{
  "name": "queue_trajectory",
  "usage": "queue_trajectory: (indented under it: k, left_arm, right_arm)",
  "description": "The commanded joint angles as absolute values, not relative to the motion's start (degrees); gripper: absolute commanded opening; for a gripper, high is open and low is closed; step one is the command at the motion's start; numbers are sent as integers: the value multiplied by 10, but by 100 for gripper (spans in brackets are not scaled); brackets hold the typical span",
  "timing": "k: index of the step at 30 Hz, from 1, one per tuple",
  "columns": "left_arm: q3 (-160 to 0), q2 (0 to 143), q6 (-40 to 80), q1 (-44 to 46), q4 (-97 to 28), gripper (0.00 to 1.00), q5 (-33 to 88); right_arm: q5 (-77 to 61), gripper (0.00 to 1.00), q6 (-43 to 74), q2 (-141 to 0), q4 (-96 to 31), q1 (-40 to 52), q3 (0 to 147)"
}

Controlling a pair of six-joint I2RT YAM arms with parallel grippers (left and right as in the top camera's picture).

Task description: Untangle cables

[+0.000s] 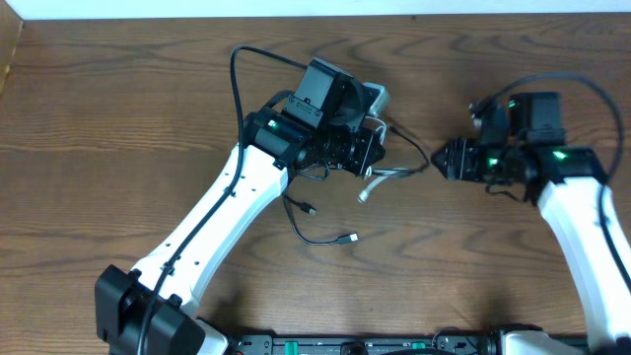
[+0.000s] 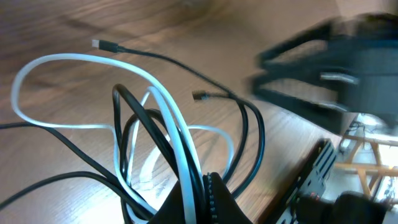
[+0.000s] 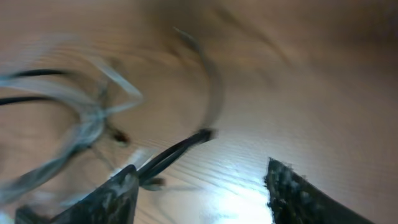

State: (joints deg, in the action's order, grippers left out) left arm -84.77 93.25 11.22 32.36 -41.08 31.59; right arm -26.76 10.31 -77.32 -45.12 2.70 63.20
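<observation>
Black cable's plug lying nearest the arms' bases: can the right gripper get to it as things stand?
Probably yes: the right gripper is open, and only bare table lies between it and the plug.

Shows the pincer (image 3: 200,169) spread wide above a wooden tabletop (image 3: 311,81), all heavily blurred. Catches a black cable (image 3: 177,151) ending just beside the lower-left finger, with white cable (image 3: 87,127) loops smeared farther left.

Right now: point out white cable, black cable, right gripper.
white cable (image 2: 68,57): left wrist, loop's top arc
black cable (image 2: 259,134): left wrist, bend at picture's right
right gripper (image 3: 202,177): right wrist, midway between open fingertips
</observation>
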Motion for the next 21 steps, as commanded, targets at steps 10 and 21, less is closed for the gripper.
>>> queue_trajectory:
  k: [10,21]
  left_arm:
    - [-846,936,657,321,-409,8,109]
    - [-846,935,910,321,-395,8,113]
  right_arm:
    - [-349,64,170,-701,-445,47,646]
    - [-351,61,197,-769,-368,134,636]
